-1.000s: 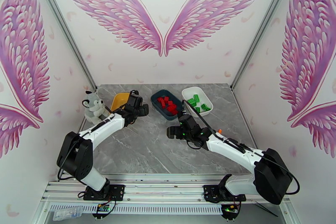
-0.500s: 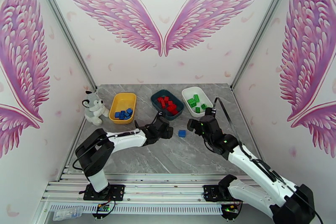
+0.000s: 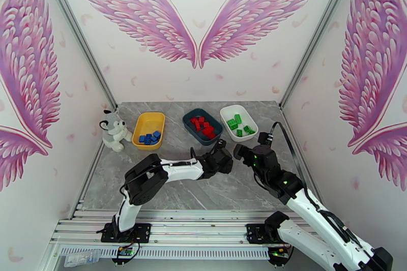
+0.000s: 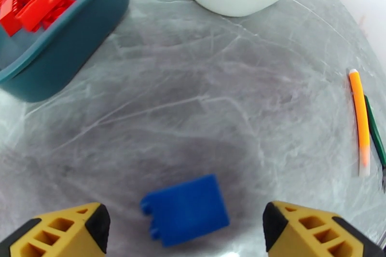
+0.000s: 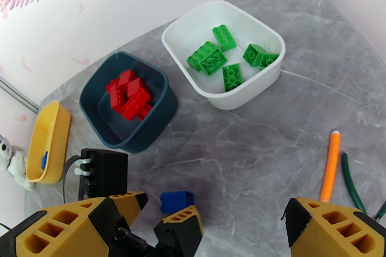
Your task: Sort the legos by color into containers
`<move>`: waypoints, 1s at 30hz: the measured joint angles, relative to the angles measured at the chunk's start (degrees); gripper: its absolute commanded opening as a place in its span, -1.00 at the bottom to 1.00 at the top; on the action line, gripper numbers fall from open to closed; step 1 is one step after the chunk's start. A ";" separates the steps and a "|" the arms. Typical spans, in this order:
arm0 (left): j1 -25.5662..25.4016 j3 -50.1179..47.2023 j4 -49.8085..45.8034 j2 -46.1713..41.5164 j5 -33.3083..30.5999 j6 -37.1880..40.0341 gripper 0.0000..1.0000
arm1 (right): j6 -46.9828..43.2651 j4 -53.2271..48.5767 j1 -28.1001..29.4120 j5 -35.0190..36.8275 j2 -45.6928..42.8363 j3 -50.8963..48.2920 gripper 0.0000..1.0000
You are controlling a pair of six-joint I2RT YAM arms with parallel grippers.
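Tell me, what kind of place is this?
Probably a robot test booth, not a home: two robot arms bolted to a rail beside a grey table, walls painted with pink wings, and toy bricks in trays.

Left tray (image 3: 146, 123), middle tray (image 5: 100, 107) and right tray (image 5: 241, 100) stand in a row across the desk (image 3: 168, 196). A plush toy (image 3: 113, 130) sits at the left tray's nine o'clock; a loose brick (image 4: 186, 209) lies at the middle tray's five o'clock.
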 measured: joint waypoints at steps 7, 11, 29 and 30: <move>-0.15 3.98 -3.34 4.70 -3.98 0.13 0.42 | 0.04 -0.20 -0.33 0.00 -1.05 -0.39 0.98; -0.15 4.87 -4.35 6.29 -5.29 0.68 0.05 | 0.04 -0.35 -0.42 0.00 -1.16 -0.39 0.98; 4.22 -16.79 -3.93 -22.18 -9.44 1.95 -0.25 | -1.81 6.86 -0.50 -13.75 2.19 -3.15 0.98; 5.99 -17.66 -4.02 -24.50 -9.51 2.29 -0.25 | -2.23 8.37 -0.48 -16.31 3.87 -3.08 0.98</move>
